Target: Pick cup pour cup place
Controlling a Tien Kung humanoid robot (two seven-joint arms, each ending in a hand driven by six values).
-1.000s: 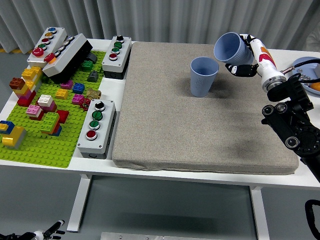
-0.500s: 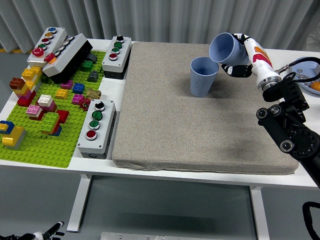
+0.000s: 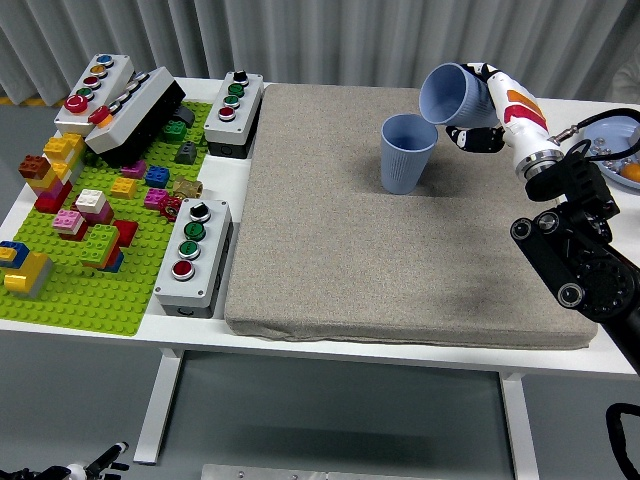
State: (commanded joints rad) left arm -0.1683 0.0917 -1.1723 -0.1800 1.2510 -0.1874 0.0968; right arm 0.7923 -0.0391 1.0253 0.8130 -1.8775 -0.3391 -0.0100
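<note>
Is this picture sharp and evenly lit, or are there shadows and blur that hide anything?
Head view: sharp all over, with soft, even light and no glare. The standing blue cup casts only a faint shadow on the grey mat, and a dim patch of shade lies by the mat's right side, near the arm. The tilted cup in the right hand shows crisp edges, no motion blur.

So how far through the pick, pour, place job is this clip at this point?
Picking looks done: the right hand grips a blue cup, lifted off the grey mat. Pouring is in hand: that cup is tipped on its side, mouth angled towards the second blue cup, which stands upright on the mat. Whether anything is flowing cannot be seen. Left: finishing the pour and setting the held cup down.
</note>
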